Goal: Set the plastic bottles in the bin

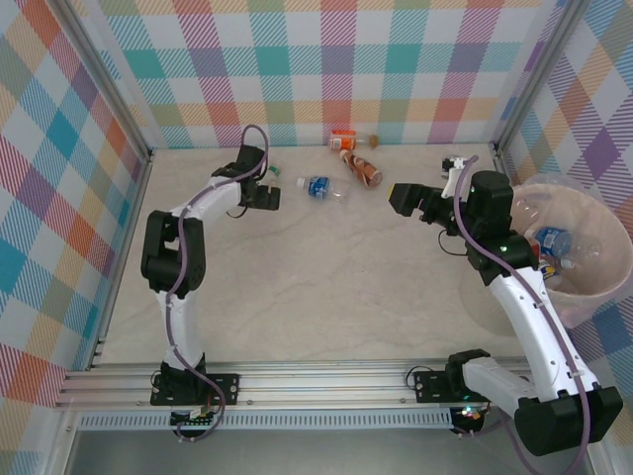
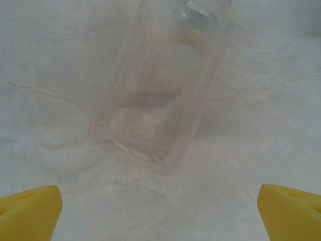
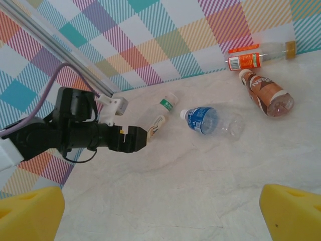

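My left gripper (image 1: 263, 191) is open at the far left of the table, hovering just short of a clear bottle with a green cap (image 1: 273, 173). That bottle (image 2: 155, 85) lies blurred ahead of the left gripper (image 2: 160, 203), apart from its yellow fingertips (image 2: 30, 208). A blue-labelled bottle (image 1: 318, 186) lies right of it. A brown bottle (image 1: 362, 167) and an orange-labelled bottle (image 1: 348, 140) lie by the back wall. My right gripper (image 1: 409, 200) is open and empty above the table. The bin (image 1: 566, 180) stands at the right with bottles (image 1: 554, 240) inside.
The right wrist view looks across the table at the left gripper (image 3: 133, 139), the green-capped bottle (image 3: 159, 114), the blue-labelled bottle (image 3: 208, 120), the brown bottle (image 3: 267, 93) and the orange-labelled bottle (image 3: 253, 57). Checked walls enclose the table on three sides.
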Controlling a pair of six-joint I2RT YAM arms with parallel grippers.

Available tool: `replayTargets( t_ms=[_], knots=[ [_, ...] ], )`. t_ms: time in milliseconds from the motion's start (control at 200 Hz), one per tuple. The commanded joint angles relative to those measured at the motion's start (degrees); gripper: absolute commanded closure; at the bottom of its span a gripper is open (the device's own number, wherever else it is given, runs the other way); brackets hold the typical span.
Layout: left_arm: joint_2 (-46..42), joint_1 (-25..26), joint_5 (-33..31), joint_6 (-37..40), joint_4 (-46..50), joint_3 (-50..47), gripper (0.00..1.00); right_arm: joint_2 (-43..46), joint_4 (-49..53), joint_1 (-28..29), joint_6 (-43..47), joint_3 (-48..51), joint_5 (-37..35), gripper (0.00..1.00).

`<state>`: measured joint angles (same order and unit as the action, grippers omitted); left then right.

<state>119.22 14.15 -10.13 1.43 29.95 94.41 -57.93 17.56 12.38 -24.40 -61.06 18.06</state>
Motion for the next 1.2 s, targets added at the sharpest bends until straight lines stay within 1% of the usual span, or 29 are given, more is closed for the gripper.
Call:
replayTargets(
  t_ms=[0, 50, 105, 325, 360, 445, 560, 595, 660, 715, 775, 845, 955, 1075, 1195],
  knots=[
    [4.8, -2.3, 2.9, 5.2, 3.6, 6.1, 0.0, 0.8, -1.6, 0.3, 1.1, 0.1, -1.2, 0.0],
    [7.1, -2.9, 5.3, 6.6, 5.6, 8.8, 0.0, 1.0, -1.5, 0.4, 1.2, 0.0, -1.5, 0.0],
    [9.2, -3.1, 6.3, 7.8, 7.2, 11.1, 0.0, 1.2, -1.3, 0.4, 1.1, 0.0, -1.9, 0.0],
    [13.8, -3.3, 7.3, 11.5, 8.1, 15.6, 0.01, 1.3, -1.2, 0.4, 0.9, -0.1, -3.1, 0.0],
    [14.3, -3.3, 7.2, 11.6, 7.7, 16.0, 0.03, 1.3, -1.2, 0.4, 0.8, -0.1, -3.2, 0.0],
    [14.6, -3.3, 7.2, 11.8, 6.6, 15.7, 0.12, 1.2, -1.3, 0.4, 0.5, -0.1, -3.3, 0.0],
    [14.3, -3.3, 8.0, 11.5, 6.1, 15.0, 0.31, 1.0, -1.2, 0.5, -0.1, -0.1, -3.1, 0.0],
    [14.0, -3.3, 7.7, 11.1, 5.6, 14.3, 0.34, 0.9, -1.3, 0.4, -0.1, -0.1, -3.2, 0.0],
    [12.6, -3.2, 7.1, 10.5, 4.0, 12.1, 0.34, 1.0, -1.4, 0.5, -0.2, -0.1, -3.0, 0.0],
    [11.1, -3.3, 6.9, 9.8, 3.0, 10.2, 0.38, 0.9, -1.6, 0.5, -0.1, -0.1, -2.5, 0.0],
    [9.4, -3.2, 7.9, 8.3, 3.5, 9.0, 0.39, 0.8, -1.9, 0.6, 0.1, 0.0, -1.4, 0.0],
    [6.8, -3.2, 9.9, 5.8, 3.4, 7.0, 0.42, 0.2, -2.1, 0.7, 0.0, 0.0, 0.7, 0.0],
    [1.6, -2.9, 10.1, 0.4, 0.9, 1.9, 0.47, -1.3, -2.3, 1.4, -0.8, -0.3, 2.6, 0.0],
    [-4.5, -2.6, 15.1, -6.8, -2.3, -4.5, 0.49, -2.4, -3.3, 2.1, -3.0, 0.1, 2.8, 0.0],
    [-11.2, -0.7, 18.4, -11.4, -7.2, -12.1, 0.49, -3.4, -5.1, 2.5, -5.0, 0.9, 3.2, 0.0]
  ],
)
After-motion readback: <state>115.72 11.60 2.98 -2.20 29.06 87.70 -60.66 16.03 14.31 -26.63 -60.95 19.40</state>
